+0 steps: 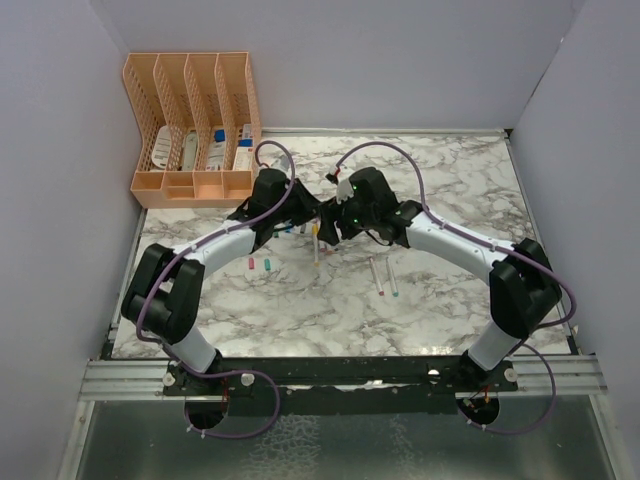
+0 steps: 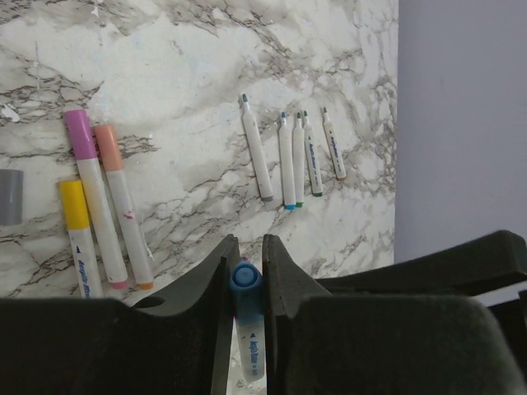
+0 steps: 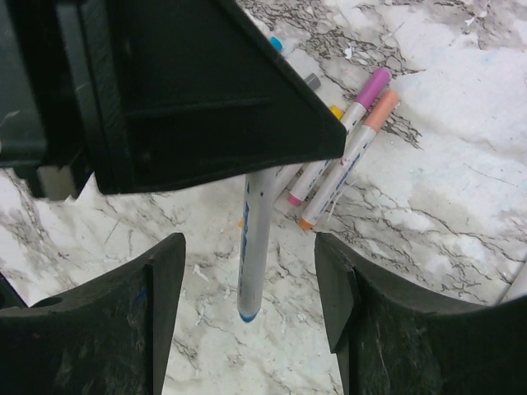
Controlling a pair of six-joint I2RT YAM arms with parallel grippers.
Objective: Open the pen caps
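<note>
My left gripper (image 2: 247, 247) is shut on a white pen whose blue cap (image 2: 245, 278) shows between its fingers. In the right wrist view that pen's barrel (image 3: 254, 239) hangs out from under the left gripper, down into the gap of my right gripper (image 3: 249, 251). The right gripper is open and touches nothing. Both grippers meet above mid-table (image 1: 322, 215). Capped pens lie below: pink cap (image 2: 80, 132), orange cap (image 2: 107, 146), yellow cap (image 2: 72, 204). A loose grey cap (image 2: 10, 196) lies at the left edge. Loose pink (image 1: 251, 264) and green (image 1: 268, 266) caps lie on the marble.
Several uncapped white barrels (image 2: 286, 160) lie in a row to the right of the capped pens, two more (image 1: 384, 277) below the right arm. An orange file organizer (image 1: 190, 130) stands at the back left. Grey walls enclose the table.
</note>
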